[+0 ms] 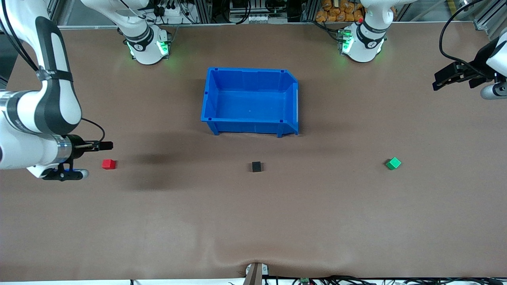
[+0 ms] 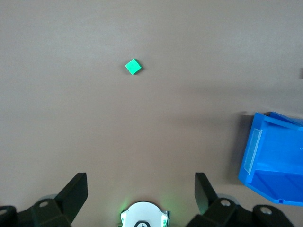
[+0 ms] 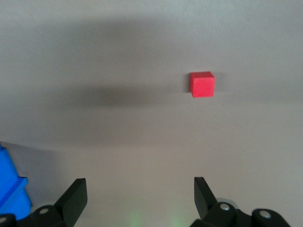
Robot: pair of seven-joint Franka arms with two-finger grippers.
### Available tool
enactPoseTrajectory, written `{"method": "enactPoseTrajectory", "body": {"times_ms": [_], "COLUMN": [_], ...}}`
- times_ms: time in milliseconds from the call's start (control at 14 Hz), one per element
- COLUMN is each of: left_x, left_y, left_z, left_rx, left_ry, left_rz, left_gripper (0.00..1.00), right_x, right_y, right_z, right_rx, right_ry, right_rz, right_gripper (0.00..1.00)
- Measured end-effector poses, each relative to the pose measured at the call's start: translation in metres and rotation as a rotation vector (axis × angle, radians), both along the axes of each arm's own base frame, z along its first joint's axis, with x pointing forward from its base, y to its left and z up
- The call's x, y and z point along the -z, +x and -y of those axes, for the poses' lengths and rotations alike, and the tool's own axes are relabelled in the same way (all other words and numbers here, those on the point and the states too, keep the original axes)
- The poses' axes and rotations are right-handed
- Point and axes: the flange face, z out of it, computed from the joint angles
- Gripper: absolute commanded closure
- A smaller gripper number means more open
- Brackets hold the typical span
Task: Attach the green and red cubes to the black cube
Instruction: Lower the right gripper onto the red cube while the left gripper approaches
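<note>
A blue bin (image 1: 249, 99) sits empty on the brown table (image 1: 253, 221), toward the robots' bases.

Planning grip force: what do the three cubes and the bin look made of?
Red cube: matte and slightly soft-edged, possibly foam or plastic. Green cube and black cube: flat, glare-free faces, likely the same; unsure. Bin: glossy moulded blue plastic, with smooth walls.

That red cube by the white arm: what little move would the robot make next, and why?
Probably the right gripper would ease down over the red cube to grasp it. Its fingers are open and empty, it hangs closest to that cube, and the cube lies apart from the black cube. The left gripper waits, open, far from the green cube.
</note>
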Motion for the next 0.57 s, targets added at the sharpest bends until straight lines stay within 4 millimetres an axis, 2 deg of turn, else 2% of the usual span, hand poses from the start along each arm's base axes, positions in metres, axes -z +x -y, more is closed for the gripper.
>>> {"method": "enactPoseTrajectory", "body": {"times_ms": [357,571], "left_x": [0.024,0.037], "left_y": [0.004,0.008], "left_z": [-0.001,-0.001], "left_rx": [0.0,0.0], "left_ry": [0.0,-0.001], "left_rz": [-0.031,-0.037], "left_gripper": [0.0,0.0], "right_x": [0.046,0.085], "right_y": [-0.003,-0.023], "right_z": [0.026,0.035], "right_rx": [-0.005,-0.011], "right_ry": [0.002,-0.005], "right_rz": [0.13,0.219], "right_gripper": [0.0,0.0]}}
